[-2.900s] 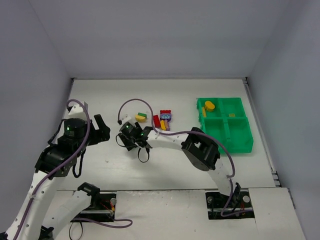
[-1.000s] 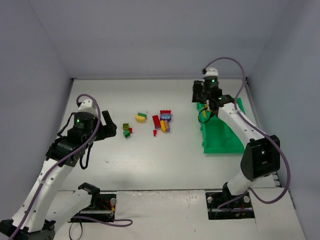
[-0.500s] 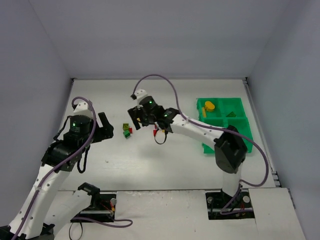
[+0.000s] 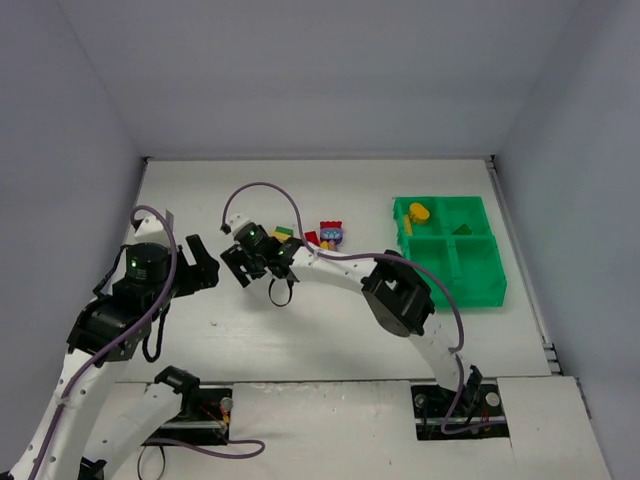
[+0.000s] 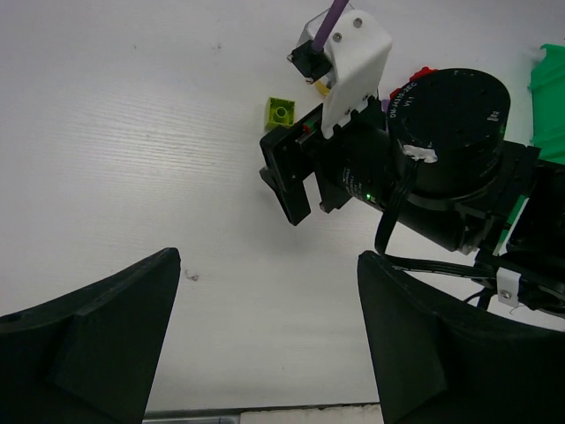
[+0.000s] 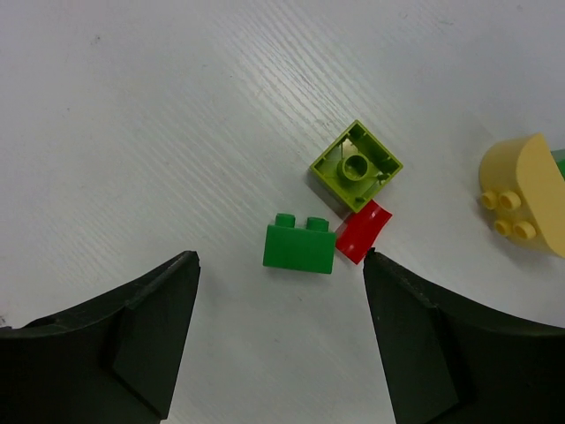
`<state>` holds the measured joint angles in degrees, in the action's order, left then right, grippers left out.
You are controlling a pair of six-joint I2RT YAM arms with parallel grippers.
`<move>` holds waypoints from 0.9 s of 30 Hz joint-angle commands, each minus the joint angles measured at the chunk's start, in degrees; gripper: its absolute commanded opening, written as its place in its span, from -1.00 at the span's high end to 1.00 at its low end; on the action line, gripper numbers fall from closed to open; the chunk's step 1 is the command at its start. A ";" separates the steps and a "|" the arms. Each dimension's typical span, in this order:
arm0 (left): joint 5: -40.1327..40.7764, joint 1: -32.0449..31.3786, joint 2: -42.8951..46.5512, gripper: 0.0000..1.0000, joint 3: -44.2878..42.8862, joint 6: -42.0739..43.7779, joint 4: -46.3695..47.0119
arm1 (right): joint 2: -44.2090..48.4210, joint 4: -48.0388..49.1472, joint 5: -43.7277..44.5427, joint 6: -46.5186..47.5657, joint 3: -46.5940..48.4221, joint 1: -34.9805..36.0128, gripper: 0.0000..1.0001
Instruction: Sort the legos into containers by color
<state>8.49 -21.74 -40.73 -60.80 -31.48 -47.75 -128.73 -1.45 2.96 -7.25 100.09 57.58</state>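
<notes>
In the right wrist view a dark green lego (image 6: 300, 247) lies on the white table, touching a small red lego (image 6: 365, 231) and next to a lime lego (image 6: 356, 165) turned hollow side up. My right gripper (image 6: 280, 265) hovers open over them, the green lego between its fingers and untouched. A yellow lego (image 6: 521, 194) lies at the right edge. From above, the right gripper (image 4: 243, 262) hides those bricks. More legos (image 4: 330, 233) lie behind it. My left gripper (image 4: 200, 264) stands open and empty just to its left. The green tray (image 4: 470, 297) holds a yellow lego (image 4: 418, 212).
The left wrist view shows the right arm's wrist (image 5: 441, 141) close ahead, the lime lego (image 5: 281, 111) beyond it and the tray's edge (image 5: 552, 97) at far right. Grey walls close the table on three sides.
The right arm swung from the tray back across the table to the bricks at left centre. The left arm drew back slightly toward its base.
</notes>
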 commanded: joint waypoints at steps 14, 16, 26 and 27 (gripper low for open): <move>0.82 0.38 -0.23 -0.50 -4.24 1.25 -0.94 | -3.28 2.68 5.30 -1.02 5.11 1.13 -0.12; 0.91 0.29 -0.14 -0.50 -4.16 1.25 -0.95 | -3.46 2.68 5.39 -1.02 5.29 1.22 0.01; 0.74 0.29 -0.23 -0.50 -3.72 1.16 -0.51 | 2.93 3.12 11.00 1.44 2.49 1.83 0.81; 0.82 0.38 -0.31 -0.50 -3.54 1.08 -0.33 | 4.17 3.21 11.53 1.88 1.69 1.48 0.87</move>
<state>8.69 -21.71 -40.38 -62.13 -31.46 -49.93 -132.70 -0.60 10.11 -6.81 102.15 58.98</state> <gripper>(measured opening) 0.751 0.336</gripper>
